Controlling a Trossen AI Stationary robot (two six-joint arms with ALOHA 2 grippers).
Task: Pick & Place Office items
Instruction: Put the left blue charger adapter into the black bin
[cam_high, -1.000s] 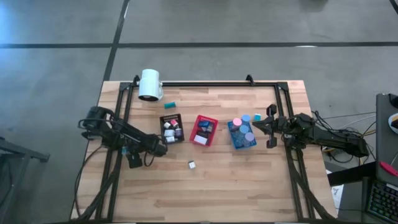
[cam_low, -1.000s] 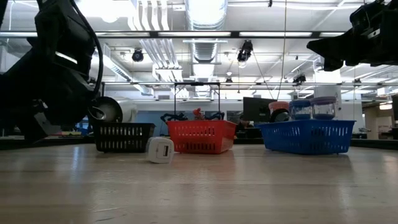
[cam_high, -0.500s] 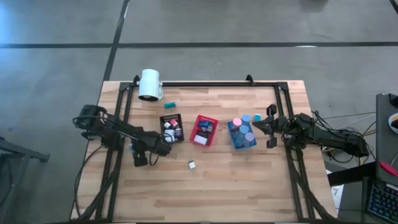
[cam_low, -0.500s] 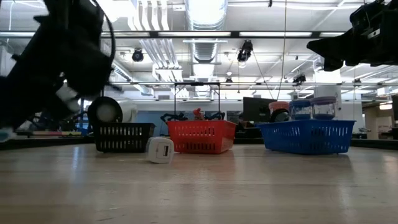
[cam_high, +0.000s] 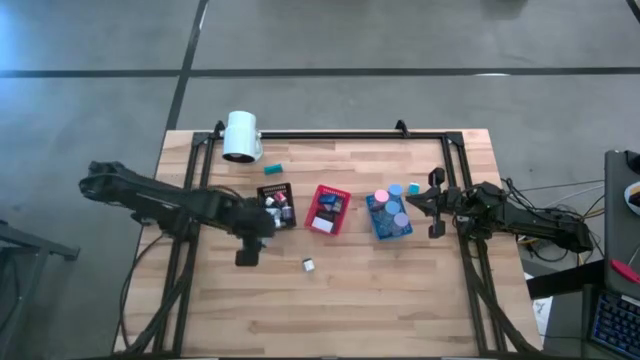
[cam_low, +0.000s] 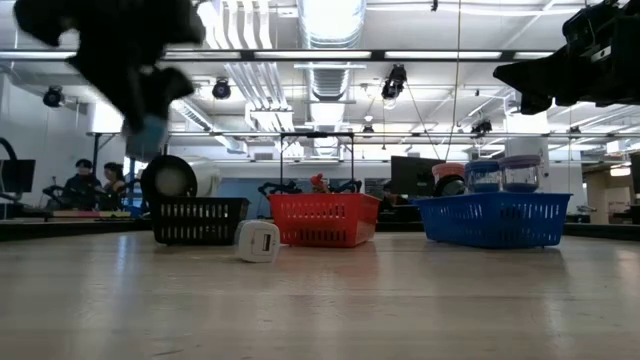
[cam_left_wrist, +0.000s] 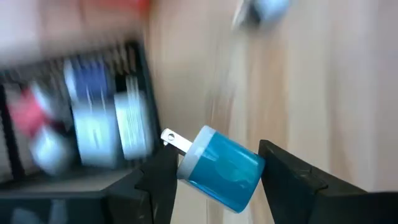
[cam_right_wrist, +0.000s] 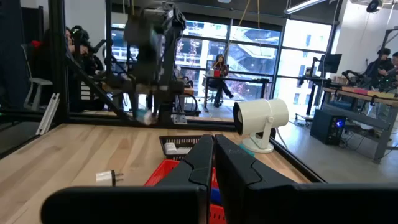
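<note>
My left gripper (cam_high: 247, 256) hangs above the table in front of the black tray (cam_high: 276, 207), shut on a small blue plug block (cam_left_wrist: 219, 169) with metal prongs; in the low view the block (cam_low: 148, 134) shows pale blue under the dark fingers. A white plug block (cam_high: 309, 264) lies flat on the wood in front of the red tray (cam_high: 327, 209). The blue tray (cam_high: 388, 216) holds round pink and blue caps. My right gripper (cam_high: 432, 205) waits shut beside the blue tray, well above the table. My left gripper pinches the blue block by two opposite sides (cam_left_wrist: 249, 163) between its two fingers. The fingers come from above, pointing steeply down. The block is lifted clear of the table, and its prongs (cam_left_wrist: 175, 139) stick out sideways toward the black tray.
A big white cylinder (cam_high: 240, 136) stands at the far left corner with a teal piece (cam_high: 271, 168) near it. A small teal block (cam_high: 413, 188) lies beside the blue tray. A black frame (cam_high: 330, 134) runs along the far and side edges. Bare wood fills the near half.
My left gripper has risen from just above the table with the blue block and gone a little toward the table's right, nearer the black tray. It has tipped from nearly level to pointing steeply down. The block has stayed between its fingers.
</note>
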